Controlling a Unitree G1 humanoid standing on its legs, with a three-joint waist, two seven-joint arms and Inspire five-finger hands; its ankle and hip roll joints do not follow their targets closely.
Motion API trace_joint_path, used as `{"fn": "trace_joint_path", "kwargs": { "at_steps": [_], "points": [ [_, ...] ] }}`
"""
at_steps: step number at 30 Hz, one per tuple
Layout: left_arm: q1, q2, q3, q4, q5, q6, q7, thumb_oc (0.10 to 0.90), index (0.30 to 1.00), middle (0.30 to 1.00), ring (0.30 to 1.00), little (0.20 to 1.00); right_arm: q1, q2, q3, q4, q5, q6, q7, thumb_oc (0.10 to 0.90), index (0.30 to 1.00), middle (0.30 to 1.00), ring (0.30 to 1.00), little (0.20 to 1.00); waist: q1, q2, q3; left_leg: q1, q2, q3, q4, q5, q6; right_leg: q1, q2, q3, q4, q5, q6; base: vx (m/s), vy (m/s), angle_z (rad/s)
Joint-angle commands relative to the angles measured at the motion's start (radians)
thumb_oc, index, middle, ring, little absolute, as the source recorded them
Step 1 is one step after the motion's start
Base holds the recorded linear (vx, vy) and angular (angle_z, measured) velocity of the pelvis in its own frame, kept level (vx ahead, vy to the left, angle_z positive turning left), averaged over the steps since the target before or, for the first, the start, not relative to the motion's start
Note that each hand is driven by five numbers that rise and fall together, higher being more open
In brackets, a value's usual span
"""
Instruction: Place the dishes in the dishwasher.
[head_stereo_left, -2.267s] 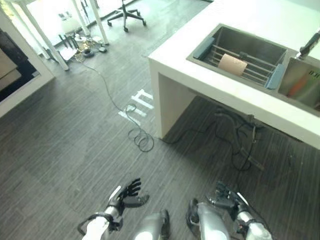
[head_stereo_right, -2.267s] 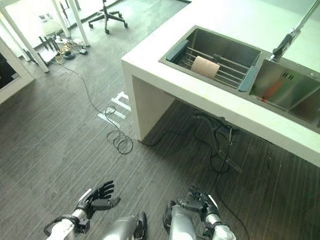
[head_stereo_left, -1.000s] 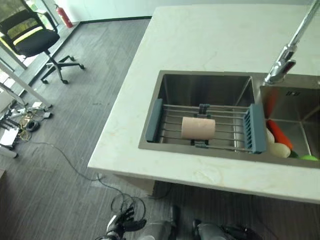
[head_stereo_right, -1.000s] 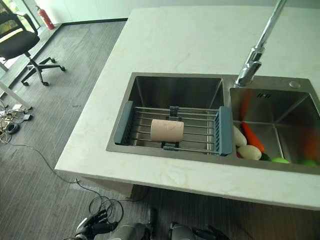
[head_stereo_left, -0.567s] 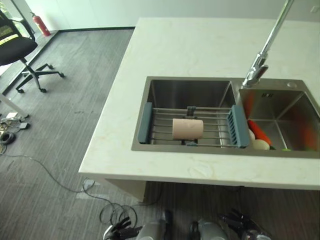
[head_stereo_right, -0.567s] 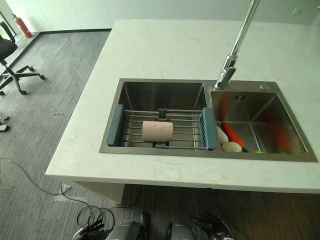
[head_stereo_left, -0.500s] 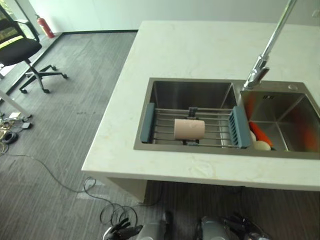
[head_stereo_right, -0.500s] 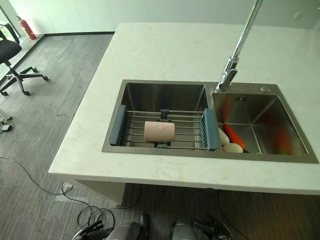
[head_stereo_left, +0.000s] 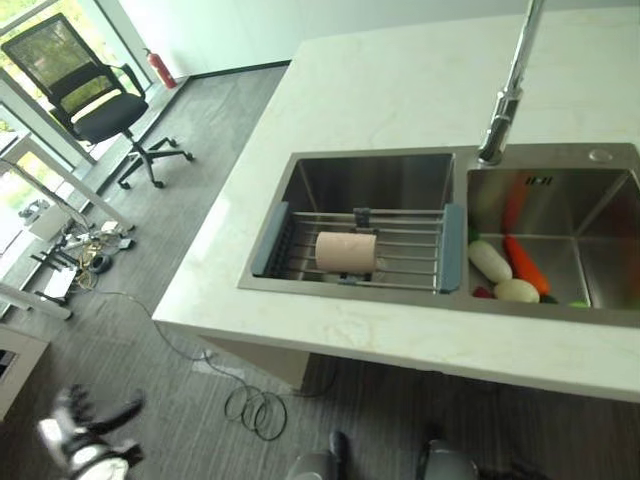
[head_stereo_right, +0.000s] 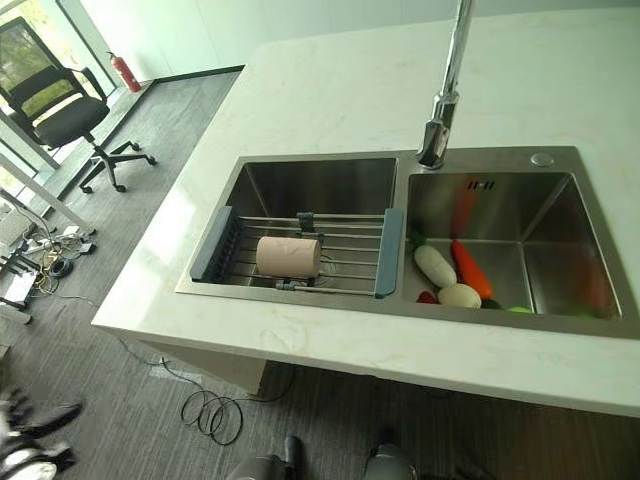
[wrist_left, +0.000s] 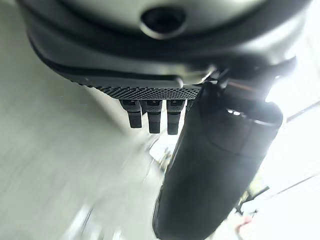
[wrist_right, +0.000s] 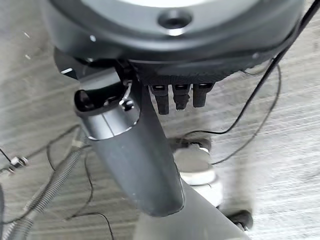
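A pale marble-look tabletop (head_stereo_left: 400, 90) carries a double stainless-steel sink (head_stereo_right: 300, 180), its near rim running just behind the tabletop's front edge; grey wood-grain floor (head_stereo_left: 200, 200) lies open to the left and in front; a black office chair (head_stereo_left: 95, 100) stands well apart at far left; a tall chrome faucet (head_stereo_right: 445, 90) rises behind the divider between the basins; no readable writing shows; a pinkish-beige cylindrical cup (head_stereo_left: 346, 251) lies on its side on a wire rack with blue-grey end pieces (head_stereo_left: 400, 245) spanning the left basin; the right basin holds a white vegetable (head_stereo_right: 435, 266), an orange carrot (head_stereo_right: 472, 268) and a pale round item (head_stereo_right: 459, 295); the left hand (head_stereo_left: 85, 432), blurred, hangs low over the floor at lower left, well apart from the cup, fingers spread and holding nothing; the right hand (wrist_right: 145, 150) hangs above the floor, fingers straight and apart, holding nothing.
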Motion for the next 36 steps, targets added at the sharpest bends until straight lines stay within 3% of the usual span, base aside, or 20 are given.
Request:
{"fn": "trace_joint_path", "kwargs": {
  "at_steps": [1,2,3,4,5,6,7,11,21,25,36],
  "points": [
    [0.051,0.277,0.134,-0.015,0.249,-0.036,0.363,0.800,0.900,0.900,0.900,0.900,-0.038,0.035,0.034,-0.075,0.011,-0.003,-0.019,0.800,0.900,0.900,0.900,0.900,0.012,-0.052,-0.022,-0.052,-0.029,-0.072,0.146,-0.161,0.038,0.126,-0.055,0.035,-0.052,-0.110,0.104,0.01,-0.065,0.05],
    [0.063,0.353,0.192,-0.041,0.228,-0.090,0.348,0.800,0.900,0.900,0.900,0.900,-0.036,0.036,0.055,-0.090,0.027,0.010,-0.031,0.800,0.900,0.900,0.900,0.900,0.012,-0.053,-0.028,-0.054,-0.030,-0.073,0.146,-0.157,0.039,0.124,-0.053,0.038,-0.052,-0.106,0.105,0.01,-0.092,0.07],
    [0.053,0.428,0.240,-0.071,0.173,-0.213,0.288,0.800,0.900,0.900,0.900,0.900,-0.034,0.037,0.067,-0.091,0.046,0.019,-0.039,0.800,0.900,0.900,0.900,0.900,0.013,-0.053,-0.033,-0.045,-0.027,-0.071,0.146,-0.165,0.038,0.134,-0.053,0.036,-0.052,-0.111,0.108,0.01,-0.132,0.03],
    [-0.029,0.522,0.255,-0.200,-0.084,-0.391,0.024,0.800,0.900,0.900,0.900,0.900,-0.041,0.044,0.086,-0.074,0.077,0.027,-0.045,0.800,0.900,0.900,0.900,0.900,0.014,-0.056,-0.047,-0.045,-0.021,-0.065,0.146,-0.165,0.034,0.136,-0.055,0.029,-0.052,-0.112,0.109,0.04,-0.172,0.02],
    [-0.139,0.537,0.196,-0.433,-0.298,-0.349,-0.195,0.800,0.900,0.900,0.900,0.900,-0.045,0.054,0.083,-0.052,0.090,0.029,-0.042,0.800,0.900,0.900,0.900,0.900,0.014,-0.060,-0.057,-0.042,-0.016,-0.061,0.146,-0.169,0.028,0.143,-0.054,0.023,-0.052,-0.121,0.111,0.02,-0.153,0.07],
    [-0.171,0.534,0.165,-0.480,-0.331,-0.357,-0.255,0.800,0.900,0.900,0.900,0.900,-0.047,0.057,0.080,-0.044,0.090,0.028,-0.038,0.800,0.900,0.900,0.900,0.900,0.013,-0.061,-0.059,-0.041,-0.015,-0.060,0.146,-0.171,0.027,0.144,-0.053,0.024,-0.052,-0.123,0.111,0.04,-0.153,0.08],
    [-0.261,0.526,0.081,-0.660,-0.389,-0.247,-0.392,0.800,0.900,0.900,0.900,0.900,-0.051,0.067,0.072,-0.035,0.093,0.027,-0.030,0.800,0.900,0.900,0.900,0.900,0.003,-0.066,-0.065,-0.036,-0.010,-0.051,0.146,-0.173,0.022,0.146,-0.047,0.031,-0.052,-0.124,0.115,0.03,-0.108,0.05],
    [-0.388,0.497,-0.059,-0.802,-0.390,-0.105,-0.565,0.800,0.900,0.900,0.900,0.900,-0.050,0.073,0.055,-0.034,0.103,0.042,-0.023,0.800,0.900,0.900,0.900,0.900,-0.020,-0.071,-0.070,-0.031,-0.004,-0.037,0.146,-0.173,0.022,0.142,-0.034,0.051,-0.052,-0.121,0.118,0.03,-0.073,-0.21],
    [-0.626,0.433,-0.382,-0.844,-0.272,0.104,-0.720,0.800,0.900,0.900,0.900,0.900,-0.022,0.068,0.019,-0.028,0.129,0.051,-0.033,0.800,0.900,0.900,0.900,0.900,-0.095,-0.075,-0.062,-0.021,0.011,0.016,0.146,-0.172,0.017,0.118,-0.014,0.103,-0.052,-0.104,0.126,0.03,-0.028,-0.25],
    [-0.702,0.391,-0.532,-0.817,-0.119,0.198,-0.813,0.800,0.900,0.900,0.900,0.900,0.006,0.061,0.000,-0.031,0.127,0.047,-0.021,0.800,0.900,0.900,0.900,0.900,-0.141,-0.073,-0.042,-0.023,0.008,0.041,0.146,-0.165,0.017,0.099,-0.008,0.128,-0.052,-0.090,0.127,0.04,-0.011,-0.19],
    [-0.776,0.375,-0.663,-0.783,0.033,0.194,-0.836,0.800,0.900,0.900,0.900,0.900,0.010,0.058,0.017,-0.071,0.176,0.019,-0.007,0.800,0.900,0.900,0.900,0.900,-0.179,-0.057,-0.011,-0.037,-0.024,0.046,0.146,-0.162,0.032,0.062,-0.009,0.171,-0.052,-0.069,0.126,0.02,0.018,-0.12]
  ]
}}
